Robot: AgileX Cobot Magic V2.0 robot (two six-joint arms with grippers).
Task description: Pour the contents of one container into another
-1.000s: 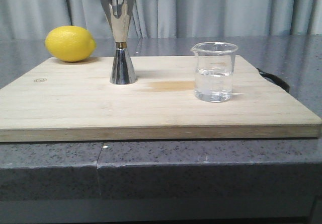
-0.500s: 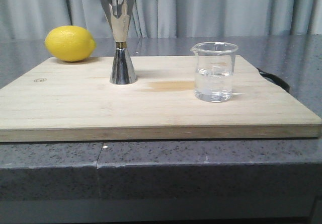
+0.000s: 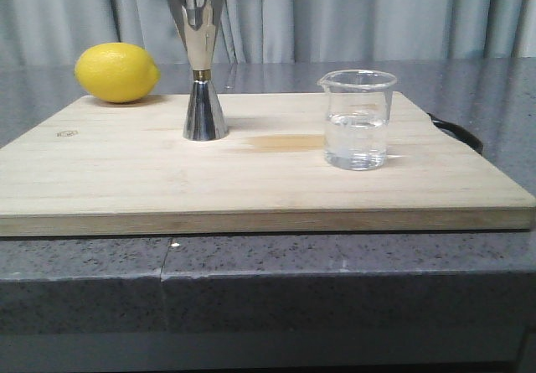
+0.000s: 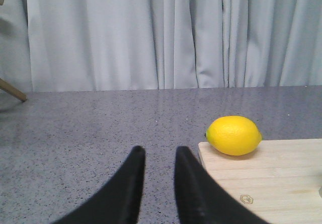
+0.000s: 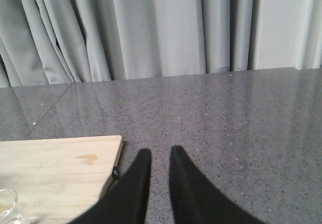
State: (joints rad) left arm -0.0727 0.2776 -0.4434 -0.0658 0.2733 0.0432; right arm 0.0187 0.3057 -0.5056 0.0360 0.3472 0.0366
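The steel hourglass jigger (image 3: 201, 67) with a gold band at its waist stands upright on the wooden board (image 3: 251, 180), left of middle. To its right on the board stands a clear glass beaker (image 3: 358, 120), about half full of clear liquid. A sliver of the beaker (image 5: 5, 206) shows in the right wrist view. Neither gripper appears in the front view. My left gripper (image 4: 158, 156) hovers over the grey counter beside the board's left corner, fingers slightly apart and empty. My right gripper (image 5: 160, 153) hovers off the board's right edge, also slightly apart and empty.
A yellow lemon (image 3: 116, 72) lies on the board's far left corner, and the same lemon (image 4: 234, 135) shows in the left wrist view. A black handle (image 3: 456, 130) sticks out at the board's right side. The grey counter (image 3: 335, 281) carries the board, and a grey curtain hangs behind.
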